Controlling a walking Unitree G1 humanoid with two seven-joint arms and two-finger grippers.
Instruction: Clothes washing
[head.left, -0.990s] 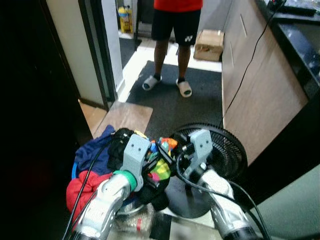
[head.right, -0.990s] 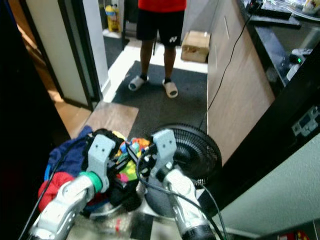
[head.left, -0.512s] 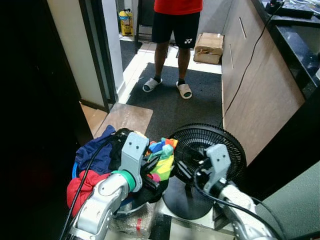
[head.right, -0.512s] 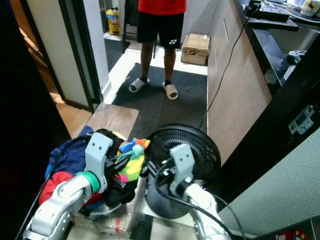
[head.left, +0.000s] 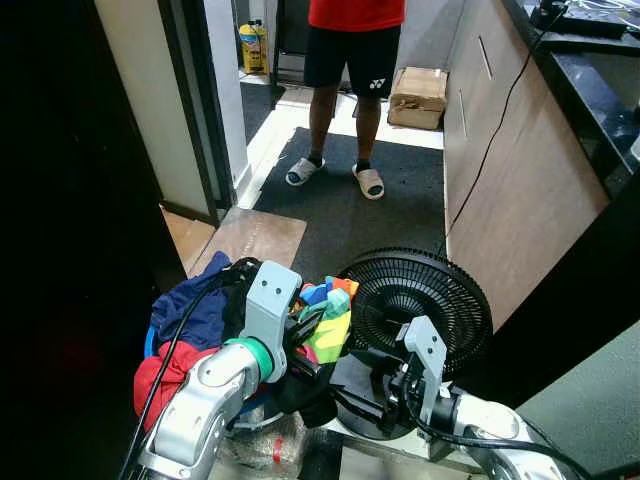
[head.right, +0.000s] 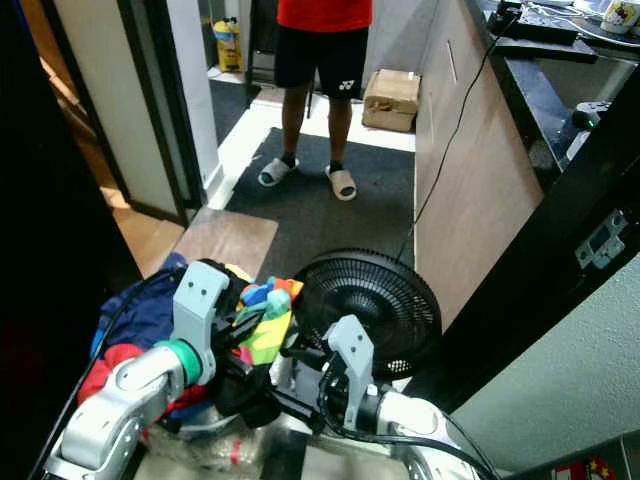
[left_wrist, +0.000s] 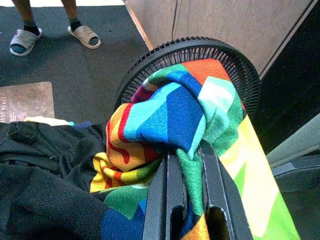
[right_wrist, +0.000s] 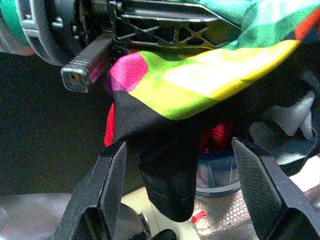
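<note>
left gripper (left_wrist: 187, 200) pinches the multicolour garment (left_wrist: 185, 115) above the clothes pile (head.left: 190, 330), fan (head.left: 425, 300) at 3 o'clock. right gripper (right_wrist: 180, 185), fingers spread, faces the hanging cloth.

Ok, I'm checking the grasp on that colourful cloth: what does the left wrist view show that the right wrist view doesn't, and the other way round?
Left wrist view: the left tool shut on the rainbow cloth, the black fan behind it, and a person's sandalled feet.

Right wrist view: the right tool, open, below the hanging black garment.

Both: the rainbow cloth and the left tool's black fingers.
</note>
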